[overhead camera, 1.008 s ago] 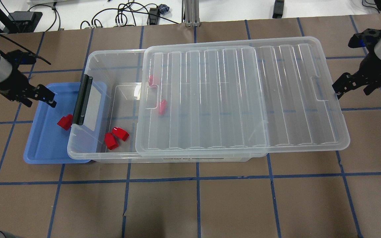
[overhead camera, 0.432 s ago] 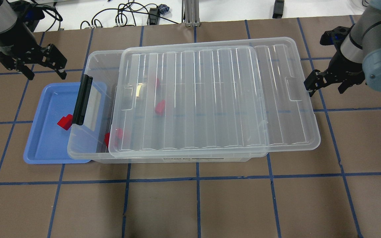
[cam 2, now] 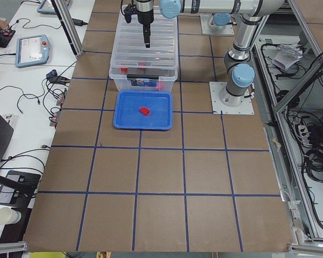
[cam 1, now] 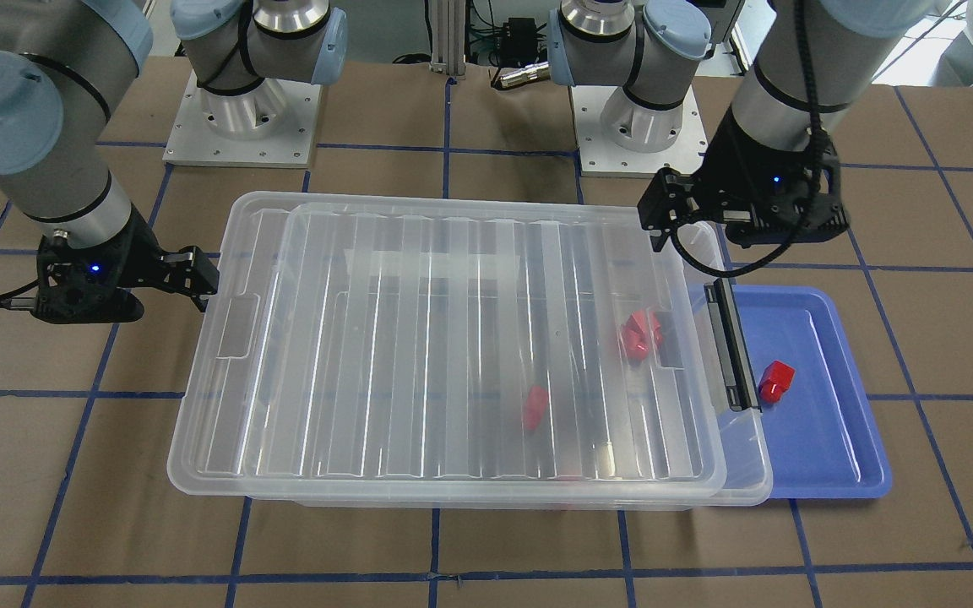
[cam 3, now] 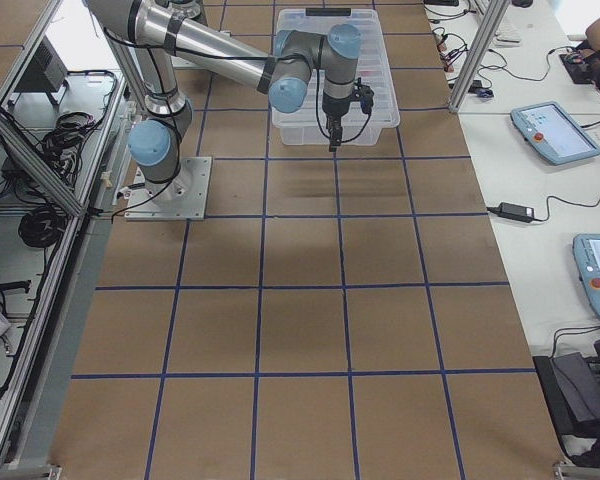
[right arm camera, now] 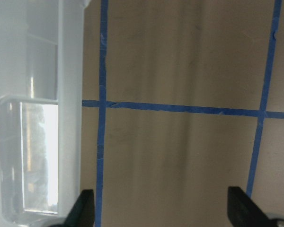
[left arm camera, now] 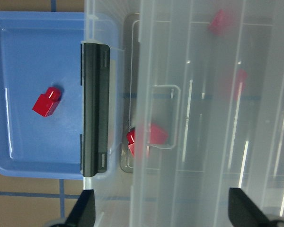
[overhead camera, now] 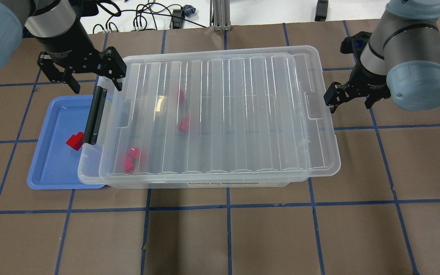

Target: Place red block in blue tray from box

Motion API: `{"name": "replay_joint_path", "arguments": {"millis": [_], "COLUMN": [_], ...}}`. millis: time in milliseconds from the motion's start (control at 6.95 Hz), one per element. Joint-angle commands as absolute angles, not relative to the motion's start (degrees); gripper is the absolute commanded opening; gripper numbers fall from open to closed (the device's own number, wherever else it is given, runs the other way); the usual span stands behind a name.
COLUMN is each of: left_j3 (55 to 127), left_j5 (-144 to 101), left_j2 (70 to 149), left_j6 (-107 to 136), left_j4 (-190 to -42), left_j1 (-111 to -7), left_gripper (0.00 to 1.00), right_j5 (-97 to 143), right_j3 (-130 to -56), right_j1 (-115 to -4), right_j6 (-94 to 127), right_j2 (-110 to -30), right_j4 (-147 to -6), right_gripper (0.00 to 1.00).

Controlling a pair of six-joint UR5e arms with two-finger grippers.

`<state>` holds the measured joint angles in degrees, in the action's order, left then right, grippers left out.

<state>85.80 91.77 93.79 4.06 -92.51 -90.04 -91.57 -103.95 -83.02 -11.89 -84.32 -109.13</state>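
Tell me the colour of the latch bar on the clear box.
Black; the latch bar shows best in the left wrist-mounted view.

The lid point(overhead camera: 243, 114) blurs the blocks point(overhead camera: 183, 124) under it. The box point(overhead camera: 90, 173) hides one end of the tray point(overhead camera: 48, 168). Both wrist views crop my fingertips point(left arm camera: 83, 212).
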Motion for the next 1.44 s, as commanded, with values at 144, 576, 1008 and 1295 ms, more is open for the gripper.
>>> {"name": "replay_joint_path", "arguments": {"millis": [144, 576, 1008, 1295], "left_j3": [85.4, 84.6, 86.0, 86.0], "left_j5": [91.8, 91.6, 91.1, 91.1], "left_j2": [92.7, 93.7, 91.0, 91.5], "left_j6": [5.7, -2.4, -2.2, -2.0], "left_j4": [-91.9, -91.8, -90.7, -90.4], "left_j1": [-90.4, -88.7, -89.7, -89.7], "left_gripper": [1.00, 1.00, 1.00, 1.00], "right_j5": [-91.6, -91.7, -89.4, -89.6], "right_j3": [-104.1, -101.4, -83.9, -79.9], "right_j1": [-86.5, -86.6, -91.1, -92.2], "right_j6": [-11.7, -11.8, -5.0, -4.7], "right_j2": [-83.8, -84.5, -85.3, -84.7], "right_j4": [-110.7, -110.3, -90.4, -83.1], "right_gripper": [1.00, 1.00, 1.00, 1.00]}}
